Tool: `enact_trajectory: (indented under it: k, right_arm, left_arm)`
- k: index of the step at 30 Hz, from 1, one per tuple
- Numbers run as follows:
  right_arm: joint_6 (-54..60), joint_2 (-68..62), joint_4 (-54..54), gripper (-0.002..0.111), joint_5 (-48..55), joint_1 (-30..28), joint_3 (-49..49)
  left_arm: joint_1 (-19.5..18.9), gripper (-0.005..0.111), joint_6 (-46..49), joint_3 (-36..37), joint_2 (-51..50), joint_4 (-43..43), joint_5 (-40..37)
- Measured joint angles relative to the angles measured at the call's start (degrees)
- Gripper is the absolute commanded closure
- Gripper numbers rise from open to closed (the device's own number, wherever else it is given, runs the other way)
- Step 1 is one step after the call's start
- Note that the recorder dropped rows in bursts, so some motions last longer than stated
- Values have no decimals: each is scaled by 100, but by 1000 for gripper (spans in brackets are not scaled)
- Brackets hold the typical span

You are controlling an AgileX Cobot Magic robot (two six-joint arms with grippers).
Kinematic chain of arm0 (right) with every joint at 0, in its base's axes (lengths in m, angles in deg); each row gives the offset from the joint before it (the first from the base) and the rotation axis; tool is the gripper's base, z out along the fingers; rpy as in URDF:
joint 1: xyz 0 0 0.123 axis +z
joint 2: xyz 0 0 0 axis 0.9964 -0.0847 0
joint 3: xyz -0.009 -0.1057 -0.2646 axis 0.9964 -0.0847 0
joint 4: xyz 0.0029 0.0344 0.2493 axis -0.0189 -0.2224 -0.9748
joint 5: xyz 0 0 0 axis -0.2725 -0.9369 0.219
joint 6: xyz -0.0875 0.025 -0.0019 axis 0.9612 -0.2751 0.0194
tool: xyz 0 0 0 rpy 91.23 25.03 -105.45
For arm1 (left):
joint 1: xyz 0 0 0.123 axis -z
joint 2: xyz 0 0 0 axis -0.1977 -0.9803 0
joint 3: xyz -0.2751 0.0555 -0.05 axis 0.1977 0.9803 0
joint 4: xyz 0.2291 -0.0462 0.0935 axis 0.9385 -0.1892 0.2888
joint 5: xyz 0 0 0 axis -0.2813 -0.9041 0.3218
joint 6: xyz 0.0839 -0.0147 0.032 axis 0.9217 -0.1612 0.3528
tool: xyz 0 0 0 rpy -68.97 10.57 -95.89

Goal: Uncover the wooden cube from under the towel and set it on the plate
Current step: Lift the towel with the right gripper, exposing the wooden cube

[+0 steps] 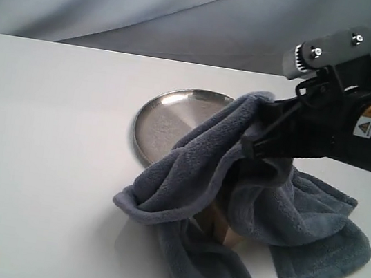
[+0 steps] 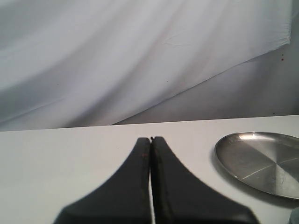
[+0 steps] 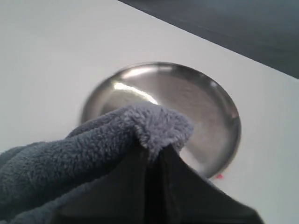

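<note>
Right gripper (image 3: pixel 153 150) is pinched tight on a fold of the towel (image 1: pixel 259 206), jaws together with fleece bunched between the tips. I've got that fold held up above the rim of the plate (image 1: pixel 166 126). On the exterior camera the cloth hangs from the pinch down past the plate's near edge. One flap drapes over the plate's rim, and the rest is heaped on the table (image 1: pixel 43 159) beside the plate. There's the wooden cube (image 1: pixel 220 232): a pale corner peeks out under the raised cloth, on the table just off the plate's near edge, not on the plate. It sits below the gripper and clear of it, with towel over its top. Left gripper (image 2: pixel 150 139) has its jaws pressed together on nothing, over bare table, off to one side of the plate.
</note>
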Motion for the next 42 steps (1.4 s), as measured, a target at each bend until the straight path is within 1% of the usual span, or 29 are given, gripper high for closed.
enact_trajectory:
  k: [6, 10, 13, 19, 21, 23, 27, 28, 29, 30, 35, 37, 42]
  right_arm:
    - [0, 0, 0, 108, 304, -745, 0]
    - [0, -56, 0, 108, 675, -1065, 0]
    - [-11, -267, 13, 108, 912, -1182, 0]
    - [-162, -961, 35, 107, 991, -1182, 0]
    - [-211, -1143, 35, 101, 1005, -1182, 0]
    - [-263, -1254, 35, 89, 1026, -1182, 0]
    - [-318, -1260, -7, 57, 1046, -1182, 0]
    - [-318, -1203, -7, 51, 1051, -1182, 0]
    - [-318, -1128, -19, 48, 1060, -1182, 0]
    - [-318, -1051, -66, 47, 1060, -1182, 0]
    - [-296, -393, -439, 48, 1097, -1104, 0]
    - [-183, -133, -530, 48, 1106, -874, 0]
    - [441, 59, -601, 47, 1095, 1, 0]
  left_arm:
    - [0, 107, 0, 0, 0, 0, 0]
    - [0, 107, 0, 0, 0, 0, 0]
    - [0, 107, 0, 0, 0, 0, 0]
    - [0, 107, 0, 0, 0, 0, 0]
    - [0, 107, 0, 0, 0, 0, 0]
    - [0, 107, 0, 0, 0, 0, 0]
    - [0, 107, 0, 0, 0, 0, 0]
    - [0, 107, 0, 0, 0, 0, 0]
    - [0, 107, 0, 0, 0, 0, 0]
    - [0, 107, 0, 0, 0, 0, 0]
    - [0, 107, 0, 0, 0, 0, 0]
    - [0, 107, 0, 0, 0, 0, 0]
    - [0, 107, 0, 0, 0, 0, 0]
